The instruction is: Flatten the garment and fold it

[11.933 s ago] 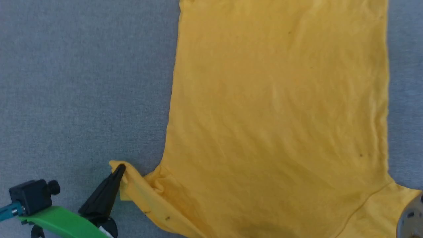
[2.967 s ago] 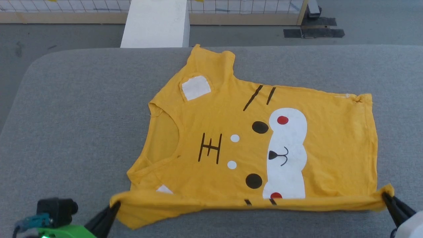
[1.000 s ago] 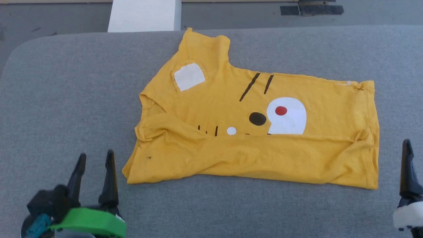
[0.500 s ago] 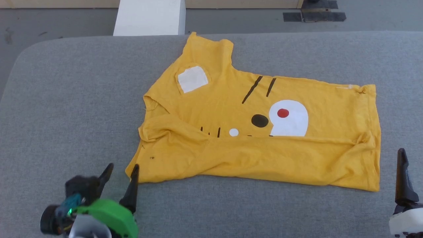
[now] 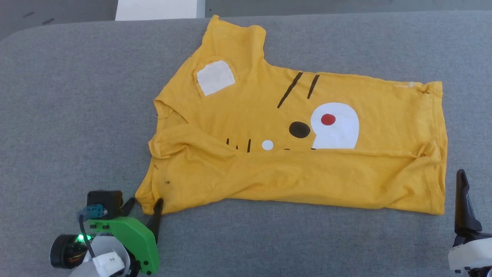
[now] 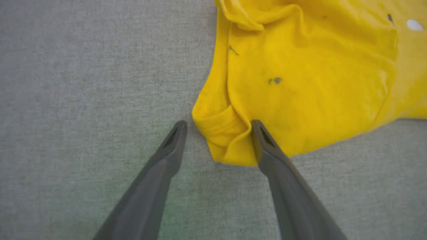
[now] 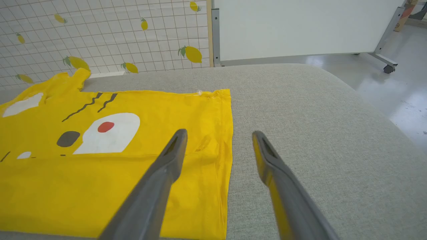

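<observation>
**Mustard-yellow garment (image 5: 292, 173) half folded on the grey fabric surface (image 5: 77, 96)**

Head view: the garment lies across the middle of the surface, neckline to the left and hem to the right, with one sleeve pointing to the far side. Its near half is folded over the far half and hides the lower part of the print. A white patch, two black stripes, a black oval and a white shape with a red dot remain in sight. The left gripper (image 5: 146, 202) sits at the garment's near left corner. At the near right, a single dark finger (image 5: 463, 200) stands just beside the near right corner, apart from the cloth.

Left wrist view: the fingers are spread and straddle the bunched corner. One tip touches the cloth edge and the other is over bare surface; nothing is pinched.

Right wrist view: the right gripper (image 7: 218, 133) has its fingers spread. One is above the cloth near the hem and the other over bare surface; contact cannot be told.
</observation>
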You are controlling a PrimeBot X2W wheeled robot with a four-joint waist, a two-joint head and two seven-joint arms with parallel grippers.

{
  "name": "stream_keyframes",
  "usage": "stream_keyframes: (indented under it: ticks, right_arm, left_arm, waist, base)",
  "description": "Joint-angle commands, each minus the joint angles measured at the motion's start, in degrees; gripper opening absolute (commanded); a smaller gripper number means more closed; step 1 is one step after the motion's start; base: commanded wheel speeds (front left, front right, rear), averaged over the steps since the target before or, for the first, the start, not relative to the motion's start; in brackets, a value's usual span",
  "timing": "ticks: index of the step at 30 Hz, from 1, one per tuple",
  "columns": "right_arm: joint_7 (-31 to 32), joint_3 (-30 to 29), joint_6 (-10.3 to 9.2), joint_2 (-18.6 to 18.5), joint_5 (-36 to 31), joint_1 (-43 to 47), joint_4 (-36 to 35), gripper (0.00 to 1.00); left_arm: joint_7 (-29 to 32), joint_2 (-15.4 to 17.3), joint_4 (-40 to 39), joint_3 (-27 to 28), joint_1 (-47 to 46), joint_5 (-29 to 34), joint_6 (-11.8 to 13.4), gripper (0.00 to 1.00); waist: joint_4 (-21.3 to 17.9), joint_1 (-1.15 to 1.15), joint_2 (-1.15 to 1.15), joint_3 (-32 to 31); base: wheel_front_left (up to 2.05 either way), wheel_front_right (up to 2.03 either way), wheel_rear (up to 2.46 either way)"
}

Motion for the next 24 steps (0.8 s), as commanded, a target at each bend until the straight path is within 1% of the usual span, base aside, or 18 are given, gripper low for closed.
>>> stream_keyframes:
  ticks: [1,4,7,8,9,11,13,18,22,24]
  right_arm:
    - [-0.1,0.0,-0.09,0.1,0.0,-1.1,0.2,1.0]
    - [0.1,0.4,-0.09,0.1,0.0,-1.4,0.3,1.0]
    - [0.6,0.8,-0.09,0.1,-0.4,-1.7,0.3,1.0]
    - [0.8,1.0,-0.09,0.1,-0.7,-1.9,0.2,1.0]
    - [1.1,1.2,-0.09,0.1,-1.1,-2.1,-0.1,1.0]
    - [1.8,1.8,-0.09,0.1,-2.2,-2.6,-0.7,1.0]
    - [2.8,2.2,-0.09,0.1,-3.3,-3.2,-1.7,1.0]
    - [7.1,1.7,-0.09,0.1,-5.3,-4.0,-4.5,1.0]
    - [14.8,-1.2,-0.09,-0.1,-4.6,-2.9,-4.2,1.0]
    - [17.7,-2.4,-0.09,-0.1,-3.8,-2.4,-3.4,1.0]
  left_arm:
    - [0.7,-0.3,0.6,0.0,-0.7,-1.1,0.0,1.0]
    - [2.4,-0.7,1.6,-0.6,-0.6,-2.3,-0.5,1.0]
    - [3.9,-0.8,3.0,-1.6,-0.9,-3.1,-1.7,1.0]
    - [4.3,-0.7,3.4,-1.9,-1.1,-3.3,-2.2,0.35]
    - [4.3,-1.0,3.8,-1.9,-1.3,-3.7,-2.6,0.0]
    - [4.5,-1.1,4.6,-2.2,-1.5,-4.1,-3.4,0.0]
    - [3.5,-1.6,4.9,-1.7,-1.5,-4.7,-3.7,0.0]
    - [1.2,-1.2,3.9,0.0,-0.4,-5.3,-3.4,0.0]
    - [-0.4,-0.4,1.7,1.6,1.2,-5.6,-2.3,0.0]
    - [-0.9,-0.2,0.6,2.1,1.9,-5.6,-1.7,0.0]
  waist:
    - [-0.2,0.0,0.0,0.5]
    - [-0.3,0.0,0.0,0.7]
    - [-0.3,0.0,0.0,0.7]
    - [-0.4,0.0,0.0,0.7]
    - [-0.5,0.0,0.0,0.6]
    - [-0.7,0.0,0.0,0.2]
    - [-0.9,0.0,0.0,-0.2]
    - [-1.2,0.0,0.0,-1.2]
    - [-1.2,0.0,0.0,-1.5]
    - [-1.2,0.0,0.0,-1.4]
  base:
    - [0.0,0.0,0.0]
    - [0.0,0.0,0.0]
    - [0.0,0.0,0.0]
    - [0.0,0.0,0.0]
    - [0.0,0.0,0.0]
    - [0.0,0.0,0.0]
    - [0.0,0.0,0.0]
    - [0.0,0.0,0.0]
    - [0.0,0.0,0.0]
    - [0.0,0.0,0.0]
